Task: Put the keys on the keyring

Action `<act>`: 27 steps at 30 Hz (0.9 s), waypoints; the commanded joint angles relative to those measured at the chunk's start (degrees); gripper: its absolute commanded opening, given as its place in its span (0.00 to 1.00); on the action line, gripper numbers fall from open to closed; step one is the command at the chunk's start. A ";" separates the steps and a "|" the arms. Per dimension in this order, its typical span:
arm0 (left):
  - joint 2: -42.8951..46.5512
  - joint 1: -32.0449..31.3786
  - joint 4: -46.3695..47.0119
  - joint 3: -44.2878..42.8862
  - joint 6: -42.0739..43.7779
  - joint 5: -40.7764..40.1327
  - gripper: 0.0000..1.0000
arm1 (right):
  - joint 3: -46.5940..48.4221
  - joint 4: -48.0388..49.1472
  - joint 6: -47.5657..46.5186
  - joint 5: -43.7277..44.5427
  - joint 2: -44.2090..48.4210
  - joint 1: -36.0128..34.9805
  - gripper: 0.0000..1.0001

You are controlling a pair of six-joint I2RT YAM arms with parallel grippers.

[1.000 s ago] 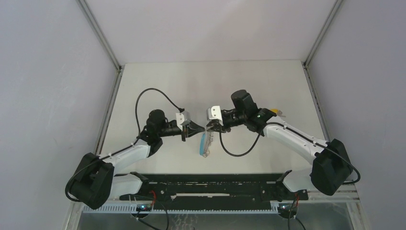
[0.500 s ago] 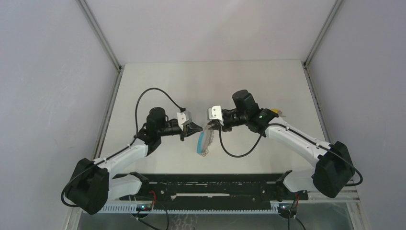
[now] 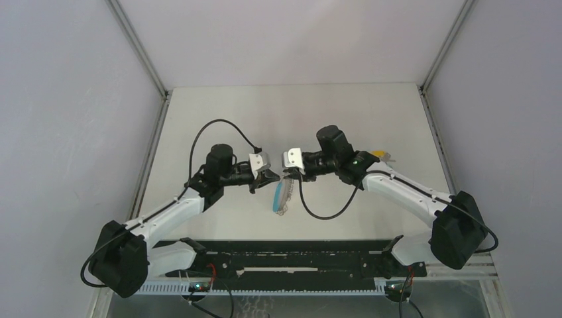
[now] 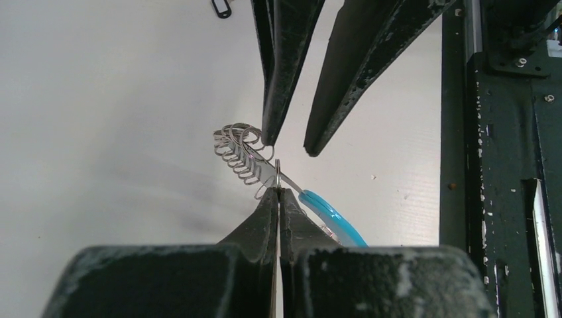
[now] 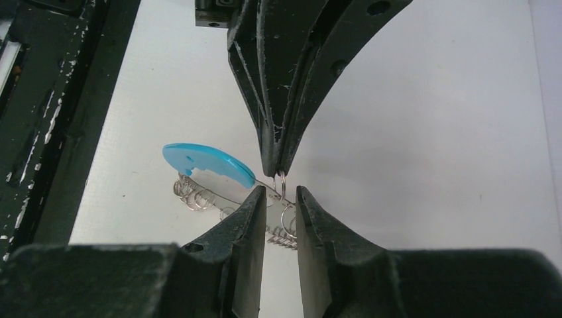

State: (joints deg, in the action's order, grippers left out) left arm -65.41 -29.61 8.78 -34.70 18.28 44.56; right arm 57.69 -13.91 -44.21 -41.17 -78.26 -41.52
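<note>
The keyring, a floppy run of silvery rings with a light blue band, hangs between the two grippers at mid-table. My left gripper is shut on a small silver ring of it, seen edge-on at its tips. The silvery rings bunch to the right and the blue band hangs left. My right gripper faces the left one; its jaws stand apart around the keyring's thin metal, beside the blue band. One black key lies on the table beyond.
A small yellow piece lies on the table behind the right forearm. A black rail runs along the near edge between the arm bases. The left arm's black cable arcs above it.
The left gripper has barely moved. The right gripper has shifted a little left. The keyring still hangs between them.
</note>
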 commanded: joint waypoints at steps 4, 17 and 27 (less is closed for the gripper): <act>2.71 -1.15 -3.72 -3.96 2.94 -2.26 0.00 | 0.32 3.10 -1.48 0.34 -1.20 -0.84 0.22; 3.33 -2.01 -5.48 -4.63 3.93 -2.79 0.00 | 1.59 1.80 -1.67 0.76 -3.30 -1.45 0.20; 2.57 -2.86 -7.87 -6.03 4.71 -3.79 0.00 | 1.89 1.79 -1.67 0.83 -3.49 -2.38 0.16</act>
State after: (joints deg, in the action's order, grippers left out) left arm -63.59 -31.77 1.76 -36.93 21.65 41.54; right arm 57.69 -13.08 -45.15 -40.01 -81.67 -43.24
